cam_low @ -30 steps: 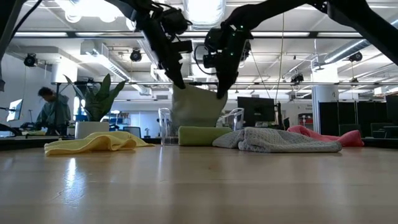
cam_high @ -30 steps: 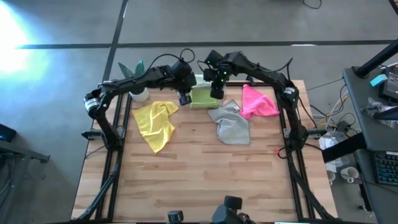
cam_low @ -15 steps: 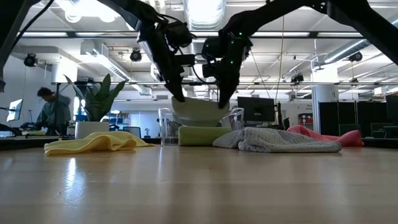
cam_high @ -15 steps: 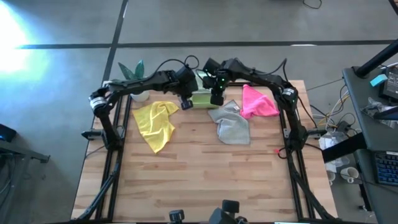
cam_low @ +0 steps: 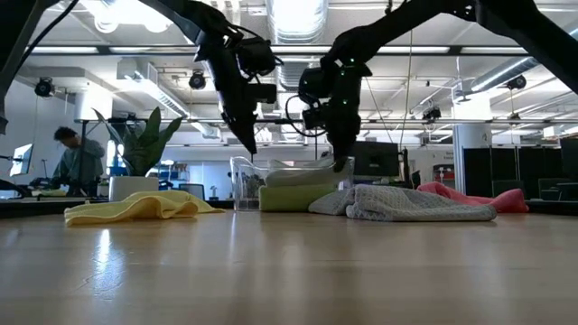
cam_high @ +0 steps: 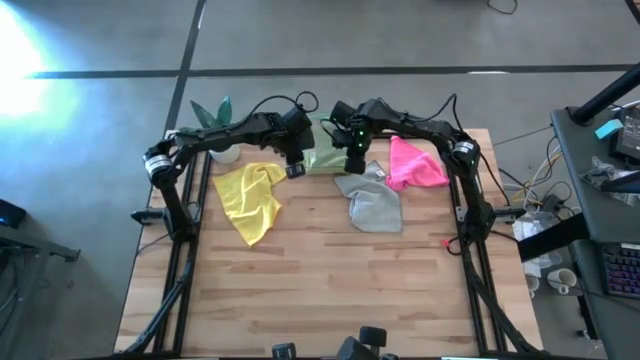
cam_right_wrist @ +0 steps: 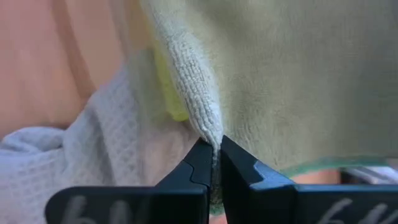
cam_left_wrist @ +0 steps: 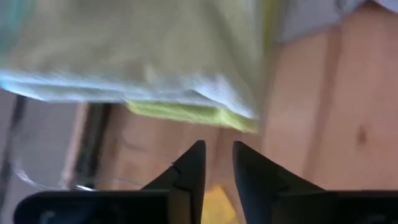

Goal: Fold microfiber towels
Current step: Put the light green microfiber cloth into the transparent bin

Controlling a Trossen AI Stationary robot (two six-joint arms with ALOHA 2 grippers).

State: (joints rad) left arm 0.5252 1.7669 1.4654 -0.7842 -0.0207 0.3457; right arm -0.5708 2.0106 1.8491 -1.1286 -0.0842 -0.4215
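Observation:
A pale sage towel (cam_high: 325,155) lies spread over a folded lime green towel (cam_low: 289,197) at the table's far middle. My right gripper (cam_high: 353,163) is shut on the sage towel's right end. My left gripper (cam_high: 296,168) hangs just off the towel's left end, open, with nothing between its fingers (cam_left_wrist: 193,165). A yellow towel (cam_high: 250,200) lies crumpled on the table to the left, a grey towel (cam_high: 372,205) and a pink towel (cam_high: 412,165) to the right. My right gripper pinches a bunched edge of the pale sage towel (cam_right_wrist: 211,127) between its two fingertips, at the towel's right end. The fingers come from above, pointing steeply down. The held end stands slightly raised, and the remainder of the towel rests slack on the lime green towel.
A clear plastic tray (cam_low: 240,176) stands right behind the stacked towels at the far edge. A potted plant (cam_high: 215,112) stands at the far left corner. The near half of the wooden table (cam_high: 330,290) is bare.
Both grippers have come down, lowering the pale sage towel from hanging between them until it lies on the lime green towel. My left gripper has let go of the towel's left end and now stands apart from it. My right gripper keeps its hold.

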